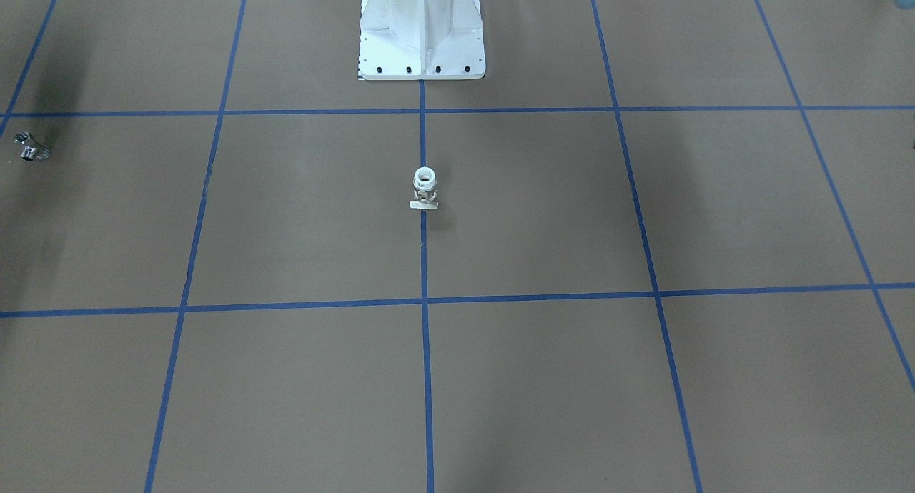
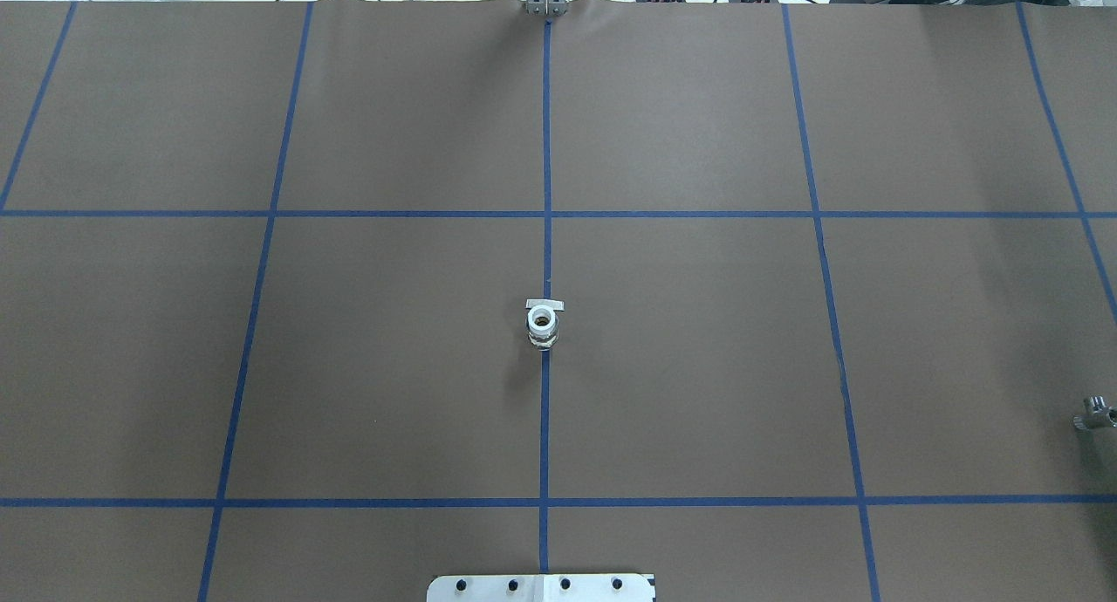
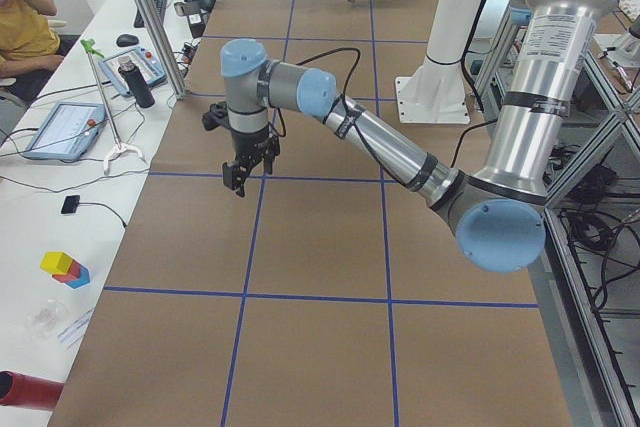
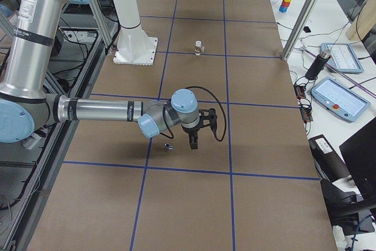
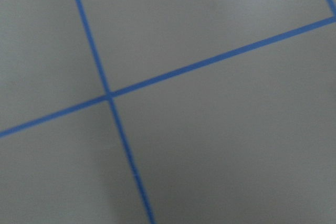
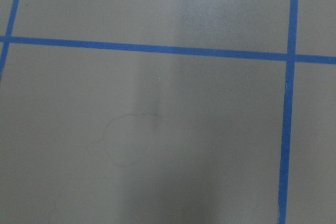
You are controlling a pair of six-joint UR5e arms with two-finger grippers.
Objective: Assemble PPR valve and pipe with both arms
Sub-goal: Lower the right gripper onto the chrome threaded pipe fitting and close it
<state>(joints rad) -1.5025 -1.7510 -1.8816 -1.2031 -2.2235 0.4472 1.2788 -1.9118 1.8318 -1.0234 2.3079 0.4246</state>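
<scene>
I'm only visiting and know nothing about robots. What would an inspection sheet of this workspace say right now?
Surface: brown table covering with a blue tape grid, lying flat.
Job's things: white-collared stubby valve stands on the centre line; small shiny bent metal pipe fitting lies far off, toward the right arm's side.
Clutter: nothing seen on the covering.
Grippers: left tool and right tool point down, neither touching a part; both are open.
Cables: black cable loops at the right wrist.
Surroundings: white pedestal base; tablet; coloured blocks; person in yellow.
</scene>
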